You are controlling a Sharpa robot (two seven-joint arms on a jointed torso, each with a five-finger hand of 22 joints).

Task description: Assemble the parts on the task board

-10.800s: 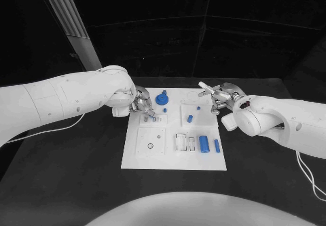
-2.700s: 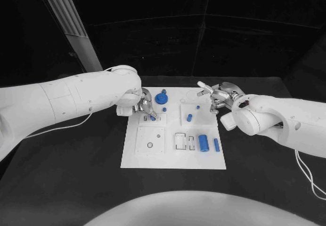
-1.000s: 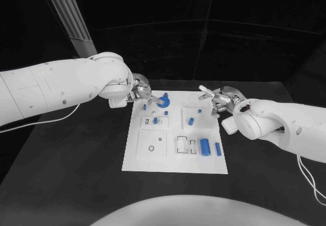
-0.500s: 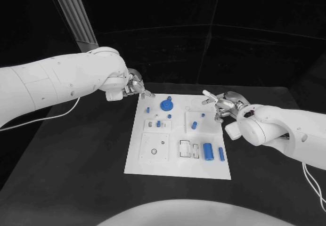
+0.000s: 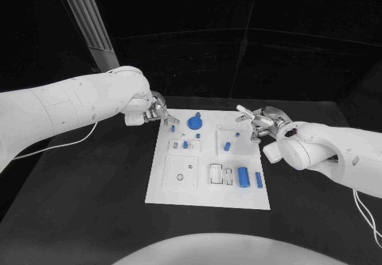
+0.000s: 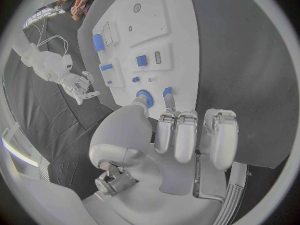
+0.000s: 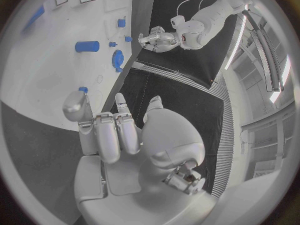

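Left hand (image 5: pixel 157 114): upper left of the head view, at the far left corner of the task board (image 5: pixel 183 196); fingers apart and lightly curled, holding nothing that I can see.
Right hand (image 5: pixel 261 122): upper right of centre, just off the board's far right corner; fingers spread, nothing between them.
Task board: white plate, middle of the frame, long axis running from the near edge of the table to the far edge, slightly tilted.
Round blue part (image 5: pixel 196 122): near the board's top edge, just beside the left hand's fingertips; whether they touch it I cannot tell.
Large blue cylinder (image 5: pixel 243 176): lower right of the board, lying flat, long axis along the board's length.
Slim blue pin (image 5: pixel 259 180): just right of the cylinder, parallel to it.
Small blue part (image 5: pixel 227 147): right of centre, lying slightly slanted.
Small blue peg (image 5: pixel 185 145): left of centre, in a recess.
Black table (image 5: pixel 79 204): under the board.
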